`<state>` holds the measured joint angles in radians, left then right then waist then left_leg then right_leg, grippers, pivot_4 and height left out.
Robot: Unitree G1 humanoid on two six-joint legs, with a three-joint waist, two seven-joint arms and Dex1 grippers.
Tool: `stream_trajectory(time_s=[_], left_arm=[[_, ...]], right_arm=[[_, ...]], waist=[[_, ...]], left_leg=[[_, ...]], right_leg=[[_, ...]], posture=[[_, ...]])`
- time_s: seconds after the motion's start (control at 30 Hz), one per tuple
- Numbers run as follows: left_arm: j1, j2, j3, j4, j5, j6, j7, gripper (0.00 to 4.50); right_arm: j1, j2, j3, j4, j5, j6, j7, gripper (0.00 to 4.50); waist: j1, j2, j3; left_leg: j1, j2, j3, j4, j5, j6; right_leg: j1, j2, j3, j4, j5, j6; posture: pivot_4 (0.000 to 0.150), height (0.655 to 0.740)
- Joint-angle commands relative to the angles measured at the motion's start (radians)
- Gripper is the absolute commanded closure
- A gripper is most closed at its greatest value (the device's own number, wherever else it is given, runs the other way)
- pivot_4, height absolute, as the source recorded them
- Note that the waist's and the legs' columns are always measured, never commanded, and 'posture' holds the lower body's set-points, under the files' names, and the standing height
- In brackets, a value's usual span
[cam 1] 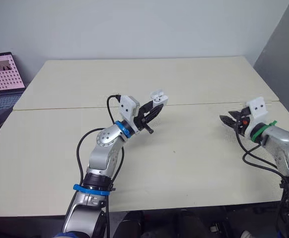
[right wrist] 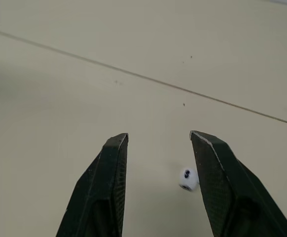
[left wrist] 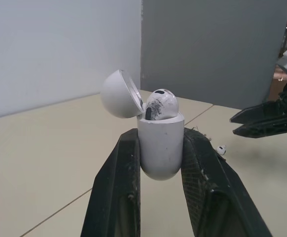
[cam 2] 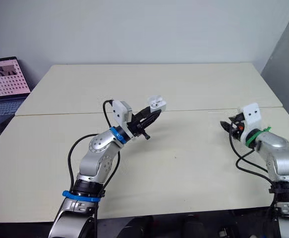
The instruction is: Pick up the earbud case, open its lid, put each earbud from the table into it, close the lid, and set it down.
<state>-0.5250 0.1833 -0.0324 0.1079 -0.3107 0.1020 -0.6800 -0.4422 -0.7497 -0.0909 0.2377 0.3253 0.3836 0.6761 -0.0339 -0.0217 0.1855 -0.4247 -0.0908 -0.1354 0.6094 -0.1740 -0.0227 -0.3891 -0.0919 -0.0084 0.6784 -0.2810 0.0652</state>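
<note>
Eye views: the left gripper (cam 1: 153, 111) is raised over the middle of the table (cam 1: 184, 168) and pinches the case (cam 1: 158, 97), whose lid is tipped open. The right gripper (cam 1: 227, 120) hangs low near the table's right edge, well apart from the case. A laptop (cam 1: 0, 79) sits beyond the table's left edge; its screen shows a grid of tiles too small to read.

Left wrist view: the 2 black fingers (left wrist: 116, 192) press the case's sides. The lid (left wrist: 119, 94) is swung back, and 1 earbud (left wrist: 161, 103) sits in the case with its head above the rim. A second earbud (left wrist: 221, 149) lies on the table below the right gripper.

Right wrist view: the right gripper's fingers (right wrist: 104, 187) are spread. The second earbud lies on the table between them, just beside 1 finger. A seam (right wrist: 133, 74) crosses the table beyond.
</note>
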Motion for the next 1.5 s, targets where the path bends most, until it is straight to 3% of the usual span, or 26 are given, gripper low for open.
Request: stream_trajectory(time_s=[0.03, 0.3, 0.5, 1.1, 1.27, 1.5], left_arm=[[-0.014, 0.018, 0.010, -0.051, -0.017, 0.000, -0.013, 3.76], [-0.004, 0.032, 0.009, -0.093, -0.028, 0.030, -0.020, 3.76], [0.015, 0.049, 0.017, -0.131, -0.029, 0.054, -0.009, 3.76], [0.019, 0.060, 0.019, -0.161, -0.030, 0.078, 0.003, 3.76], [0.018, 0.060, 0.017, -0.165, -0.032, 0.082, 0.001, 3.76], [0.040, 0.071, 0.022, -0.190, -0.037, 0.096, 0.004, 3.76]], right_arm=[[-0.083, -0.045, 0.031, 0.163, -0.056, -0.150, 0.168, 2.45], [-0.325, -0.030, 0.141, 0.674, -0.235, -0.421, 0.330, 2.45], [-0.419, -0.009, 0.160, 0.872, -0.320, -0.539, 0.305, 2.45], [-0.497, 0.016, 0.147, 0.998, -0.404, -0.607, 0.230, 2.45], [-0.536, 0.041, 0.137, 1.041, -0.416, -0.510, 0.208, 2.45], [-0.544, 0.041, 0.135, 1.043, -0.422, -0.429, 0.304, 2.45]], waist=[[0.000, 0.000, 0.000], [0.003, 0.000, 0.000], [0.002, 0.000, 0.000], [0.002, 0.000, 0.000], [0.001, 0.000, 0.000], [0.001, 0.000, 0.000]], left_leg=[[0.000, 0.000, 0.000, 0.000, 0.000, 0.000], [0.000, 0.000, 0.000, 0.000, 0.000, 0.000], [0.000, 0.000, 0.000, 0.000, 0.000, -0.001], [0.000, 0.000, 0.000, 0.000, 0.000, -0.001], [0.001, 0.000, 0.000, 0.000, 0.000, -0.001], [0.001, 0.000, 0.000, 0.000, 0.000, -0.001]], right_leg=[[0.000, 0.000, 0.000, 0.000, 0.000, 0.000], [0.001, 0.000, 0.000, -0.001, 0.000, 0.000], [0.001, 0.000, 0.000, -0.002, 0.000, 0.000], [0.001, 0.000, 0.001, -0.001, 0.000, 0.000], [0.001, 0.000, 0.002, -0.001, 0.000, 0.000], [0.001, 0.000, 0.002, -0.001, 0.000, -0.001]], posture=[[0.150, 0.7400], [0.150, 0.7400], [0.150, 0.7400], [0.150, 0.7400], [0.150, 0.7400], [0.150, 0.7400]])
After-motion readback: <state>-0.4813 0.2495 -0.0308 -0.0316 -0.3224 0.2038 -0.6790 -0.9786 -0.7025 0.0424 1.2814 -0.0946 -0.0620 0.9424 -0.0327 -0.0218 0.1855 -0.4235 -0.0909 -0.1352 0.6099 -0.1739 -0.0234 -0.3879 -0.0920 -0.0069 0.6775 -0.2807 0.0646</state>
